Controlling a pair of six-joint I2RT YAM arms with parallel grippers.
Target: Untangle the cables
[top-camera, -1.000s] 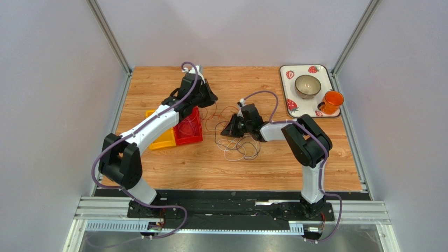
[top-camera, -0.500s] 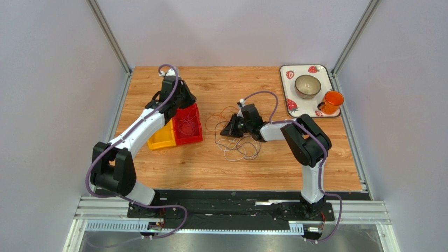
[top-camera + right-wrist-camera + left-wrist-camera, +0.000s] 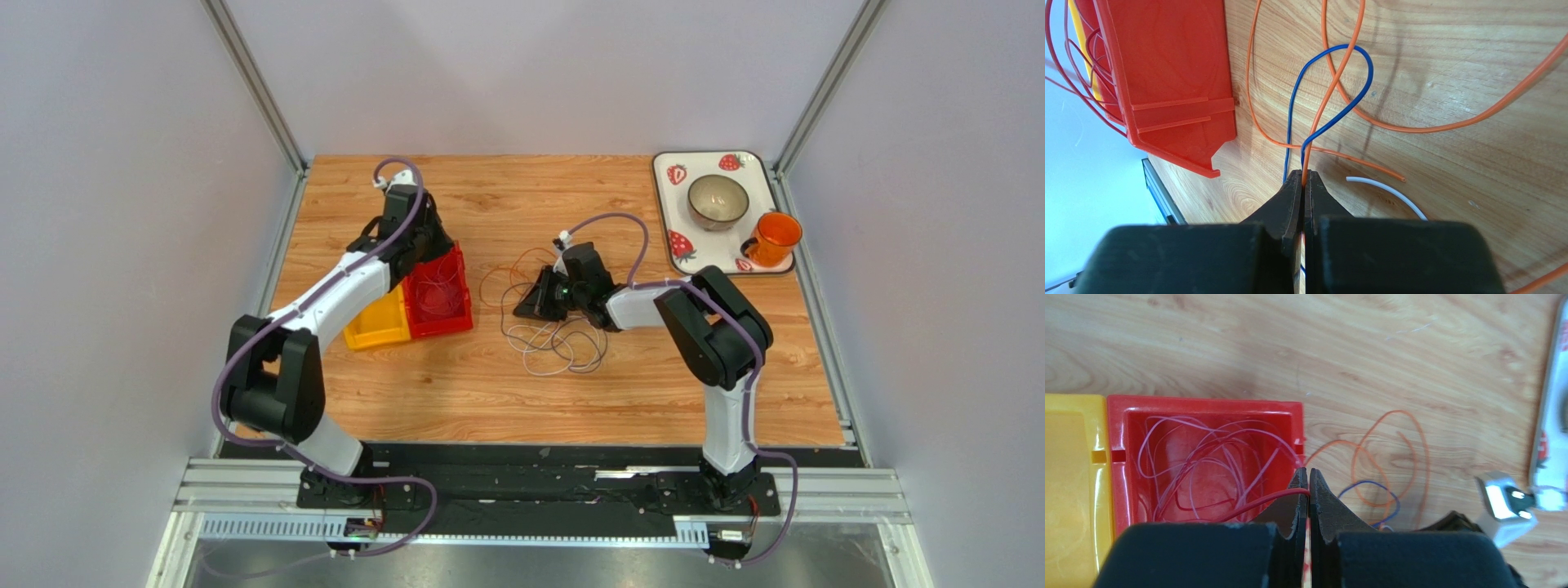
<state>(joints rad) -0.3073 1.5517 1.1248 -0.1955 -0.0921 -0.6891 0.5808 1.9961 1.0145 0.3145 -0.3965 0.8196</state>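
Observation:
My left gripper (image 3: pixel 1308 471) is shut on a thin red cable (image 3: pixel 1247 505) that runs down into the red bin (image 3: pixel 1204 407), where several pale and red cables (image 3: pixel 1198 453) lie coiled. In the top view this gripper (image 3: pixel 426 254) hangs over the bin's far right edge. My right gripper (image 3: pixel 1304 176) is shut on an orange cable (image 3: pixel 1339 61). A blue cable (image 3: pixel 1358 52) loops across it, and a white cable (image 3: pixel 1389 190) lies beside it on the wood. The loose tangle (image 3: pixel 555 337) is spread around the right gripper (image 3: pixel 530 304) at the table's middle.
A yellow bin (image 3: pixel 374 325) sits against the red bin (image 3: pixel 438 300) on its left. At the back right, a strawberry-print tray (image 3: pixel 672 202) carries a bowl (image 3: pixel 718 200) and an orange cup (image 3: pixel 773 237).
The left arm has moved a little left from just right of the red bin to above it, its jaws staying shut on the red cable. The right arm has not moved.

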